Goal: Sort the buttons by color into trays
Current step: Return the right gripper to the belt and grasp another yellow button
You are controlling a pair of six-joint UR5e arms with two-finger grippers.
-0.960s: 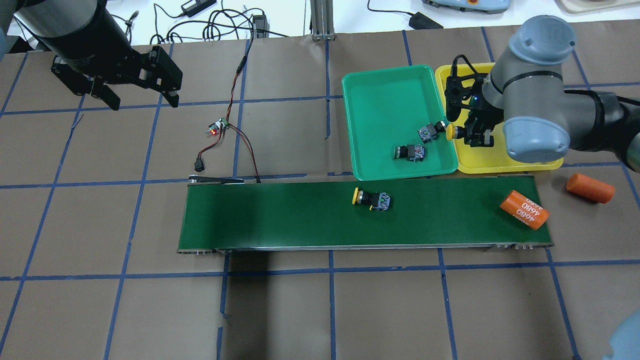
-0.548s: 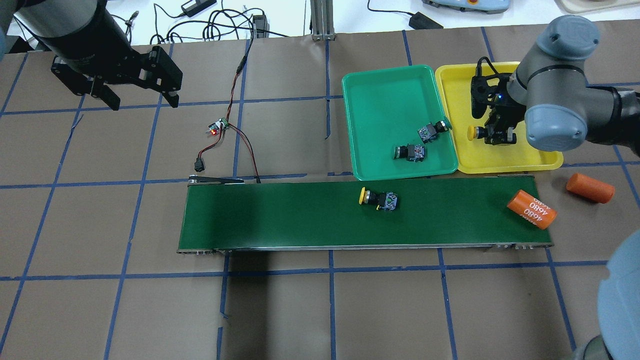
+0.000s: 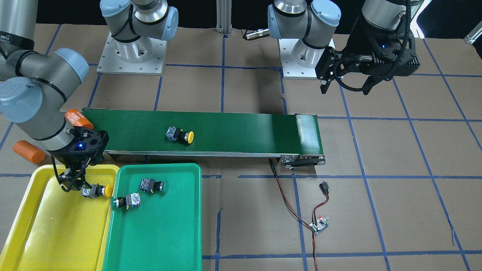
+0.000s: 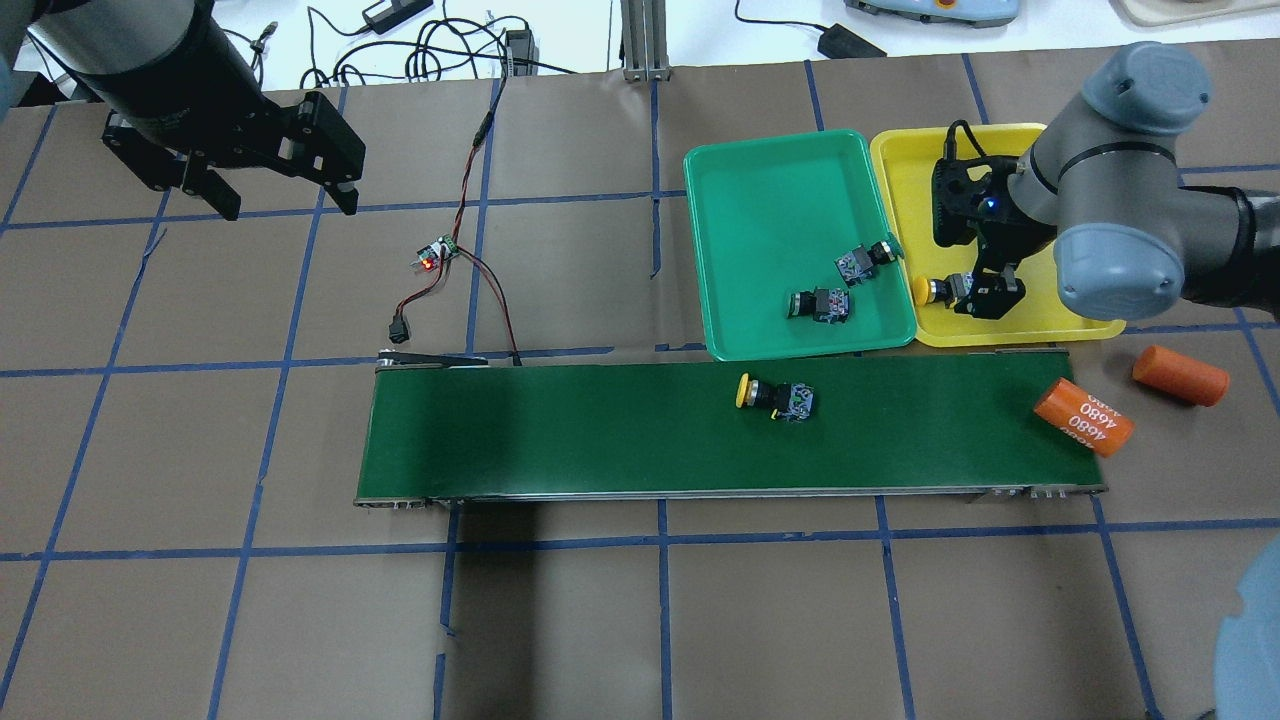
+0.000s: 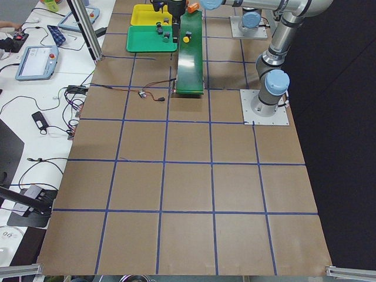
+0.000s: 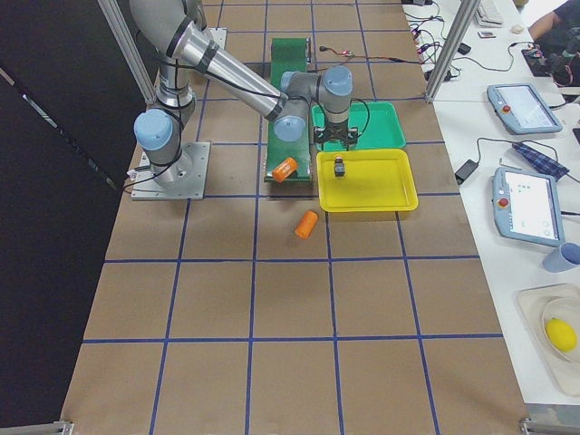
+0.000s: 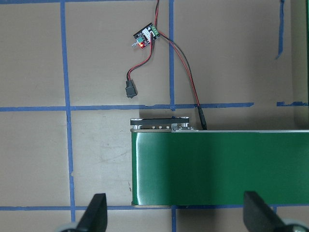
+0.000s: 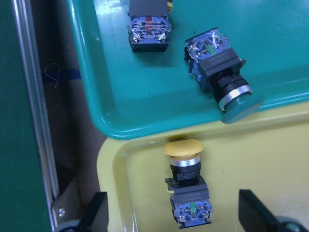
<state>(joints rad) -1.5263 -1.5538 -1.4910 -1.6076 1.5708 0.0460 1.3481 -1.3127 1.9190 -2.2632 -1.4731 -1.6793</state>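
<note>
A yellow button (image 8: 188, 183) lies on its side in the yellow tray (image 4: 905, 160), near the corner beside the green tray (image 4: 770, 180). My right gripper (image 8: 171, 208) is open and straddles it, its fingers well clear of the body. Two green buttons (image 4: 865, 262) (image 4: 818, 304) lie in the green tray. Another yellow button (image 4: 775, 398) rides on the dark green conveyor belt (image 4: 600, 430), right of its middle. My left gripper (image 4: 285, 200) hangs open and empty over the table at the far left.
An orange cylinder marked 4680 (image 4: 1083, 430) sits at the belt's right end. A second orange cylinder (image 4: 1180, 375) lies on the table beyond it. A small circuit board (image 4: 435, 255) with red and black wires lies near the belt's left end.
My right gripper moved toward the yellow tray's near corner, opened, and let go of the yellow button. The belt's yellow button and the 4680 cylinder travelled right. The left arm stayed still.
</note>
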